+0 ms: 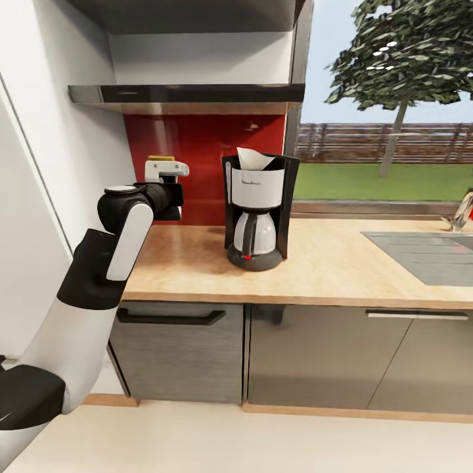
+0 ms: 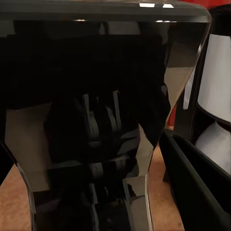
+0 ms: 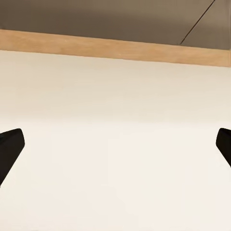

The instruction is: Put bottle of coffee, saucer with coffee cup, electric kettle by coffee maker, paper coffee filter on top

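My left hand (image 1: 172, 190) is clamped on the small dark flared bottle with the gold-yellow cap (image 1: 160, 158), held above the light wood-grain bench (image 1: 328, 263), just left of the tall black-and-white drip coffee maker (image 1: 257, 210), which already carries the white paper cone filter (image 1: 253, 157) on top. I judge the step is setting the bottle down: I should lower it straight, keep it upright and clear of the machine, then let go only once its base rests. My left wrist view shows the bottle's dark glossy body (image 2: 96, 120) very close, with the machine's side beyond. My right wrist view shows that hand's fingertips (image 3: 9, 147) spread apart over pale floor.
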Robot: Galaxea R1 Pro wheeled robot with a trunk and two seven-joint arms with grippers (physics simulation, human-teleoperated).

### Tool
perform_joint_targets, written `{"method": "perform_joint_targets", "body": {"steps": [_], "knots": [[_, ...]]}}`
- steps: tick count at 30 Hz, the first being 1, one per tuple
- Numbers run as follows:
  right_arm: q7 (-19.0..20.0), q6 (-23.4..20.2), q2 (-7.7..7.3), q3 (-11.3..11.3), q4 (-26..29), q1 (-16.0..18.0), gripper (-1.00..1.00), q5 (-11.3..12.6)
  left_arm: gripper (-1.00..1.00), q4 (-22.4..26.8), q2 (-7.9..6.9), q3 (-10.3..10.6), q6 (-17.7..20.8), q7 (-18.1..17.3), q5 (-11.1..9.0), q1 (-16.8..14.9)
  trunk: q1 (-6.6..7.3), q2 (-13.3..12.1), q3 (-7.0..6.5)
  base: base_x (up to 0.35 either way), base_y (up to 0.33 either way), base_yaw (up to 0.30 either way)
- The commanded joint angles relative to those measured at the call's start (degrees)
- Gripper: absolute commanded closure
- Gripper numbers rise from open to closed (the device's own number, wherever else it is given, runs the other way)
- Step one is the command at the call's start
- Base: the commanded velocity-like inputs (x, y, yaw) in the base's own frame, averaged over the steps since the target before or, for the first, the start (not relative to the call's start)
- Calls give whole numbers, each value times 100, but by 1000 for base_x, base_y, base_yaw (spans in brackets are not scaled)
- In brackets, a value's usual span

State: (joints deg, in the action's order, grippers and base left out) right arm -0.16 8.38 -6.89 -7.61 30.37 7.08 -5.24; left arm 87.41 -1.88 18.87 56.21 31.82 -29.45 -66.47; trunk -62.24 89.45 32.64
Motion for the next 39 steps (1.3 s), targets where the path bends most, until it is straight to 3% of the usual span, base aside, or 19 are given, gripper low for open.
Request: {"method": "perform_joint_targets", "body": {"steps": [1, 19, 21, 24, 27, 31, 33, 35, 39], "knots": [[-2, 78, 3, -21, -4, -8, -100, -55, 100, 4, -5, 12, 13, 52, -43, -7, -22, 45, 24, 0, 0, 0], [6, 181, -14, -21, 1, -40, -100, -54, 100, -28, -5, 12, -45, 44, -51, 136, -66, 125, 60, 6, 11, -49], [5, 181, -13, -21, 0, -40, -100, -55, 100, -64, -5, 12, -350, 38, -58, 282, -66, 125, 60, 2, 4, -252], [1, 181, -14, -21, -1, -40, -100, -56, 100, -212, -5, 12, -518, 36, -62, 406, -66, 125, 60, 1, 1, -270], [-1, 181, -14, -21, -4, -40, -100, -56, 100, -391, -5, 12, -600, 35, -67, 452, -66, 125, 60, 0, 0, -278], [-5, 181, -14, -21, -5, -40, -100, -56, 100, -771, -25, 12, -1017, 30, -62, 475, -66, 125, 60, 0, 0, -183], [-8, 181, -14, -21, -5, -40, -100, -56, 100, -965, -130, 12, -1164, -69, -63, 481, -66, 125, 60, 0, 0, -58], [-10, 181, -14, -21, -5, -40, -100, -62, 100, -1146, -335, 12, -1296, -463, -47, 486, -66, 125, 60, 0, 0, -13], [-10, 181, -14, -19, -8, -40, -100, -64, 100, -1216, -465, 12, -1584, -627, -32, 525, -66, 125, 60, 0, 0, -5]]}}
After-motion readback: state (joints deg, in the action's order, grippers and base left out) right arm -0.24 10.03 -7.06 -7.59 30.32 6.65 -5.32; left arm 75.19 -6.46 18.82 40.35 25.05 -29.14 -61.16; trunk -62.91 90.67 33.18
